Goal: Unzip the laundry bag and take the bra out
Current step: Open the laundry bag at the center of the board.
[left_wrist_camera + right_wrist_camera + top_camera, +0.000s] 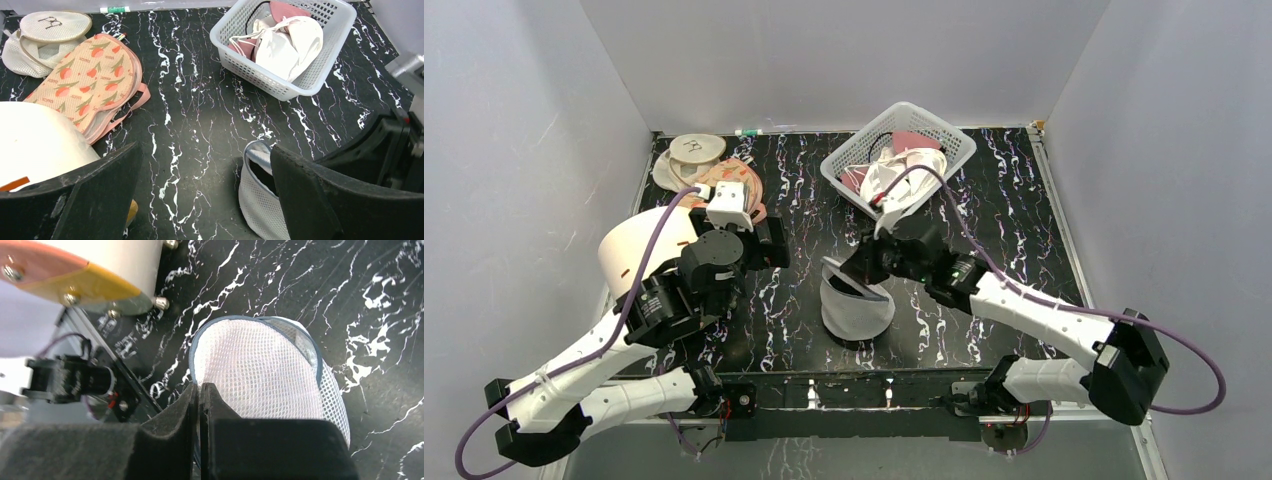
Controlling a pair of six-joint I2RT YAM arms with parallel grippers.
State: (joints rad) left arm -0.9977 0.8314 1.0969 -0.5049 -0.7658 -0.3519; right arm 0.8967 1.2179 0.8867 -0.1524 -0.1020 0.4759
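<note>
While the left end effector (204,152) hangs above the black marbled counter (1014,230) with its fingers spread wide and nothing between them, the right end effector (200,388) is pinched tight on the blue-grey rim of the laundry bag (859,308); the bag stands on edge near the front middle of the counter, its halves parted a little to show a dark gap at the top; what lies inside I cannot make out; a white lattice basket (844,185) of cloth sits behind it, and a cream cylinder (639,250) lies off to the left.
</note>
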